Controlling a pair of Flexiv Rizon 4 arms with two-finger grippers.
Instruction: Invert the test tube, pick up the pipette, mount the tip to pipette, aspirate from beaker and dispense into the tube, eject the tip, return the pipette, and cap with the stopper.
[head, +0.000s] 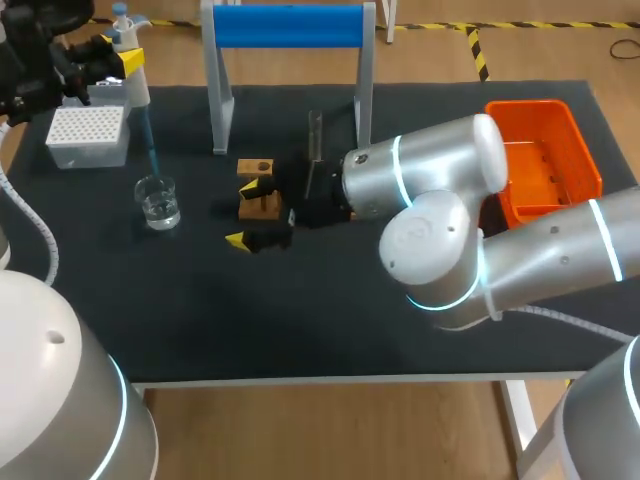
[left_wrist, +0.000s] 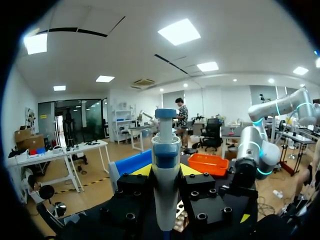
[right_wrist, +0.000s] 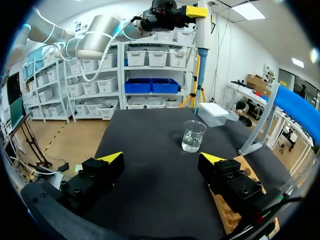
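At the bench's (head: 300, 330) back-left corner sits the white tip box (head: 88, 135). Just to its right the left gripper (left_wrist: 166, 172) is clamped on the pipette (head: 138, 95), fingers pressing the body from both sides. The shaft slants down and its slim end is right over the beaker (head: 158, 200), near the left edge. Can't tell whether it touches the water.

I read this as the aspirate step. To do it well:
- bring the shaft closer to vertical and centre it over the beaker mouth
- go straight down and stop once the end is under the water line, off the glass bottom
- no sideways drift; the beaker stands free and looks easy to knock over

Mid-bench, the right gripper (right_wrist: 161, 160) has its fingers wide apart, holding nothing, moving right beside the wooden block (head: 256, 167). I can't make out the test tube in any view. Check it before dispensing.

The blue-barred stand (head: 290, 25) is at the back edge, and the orange bin (head: 525, 105) at the back-right corner.
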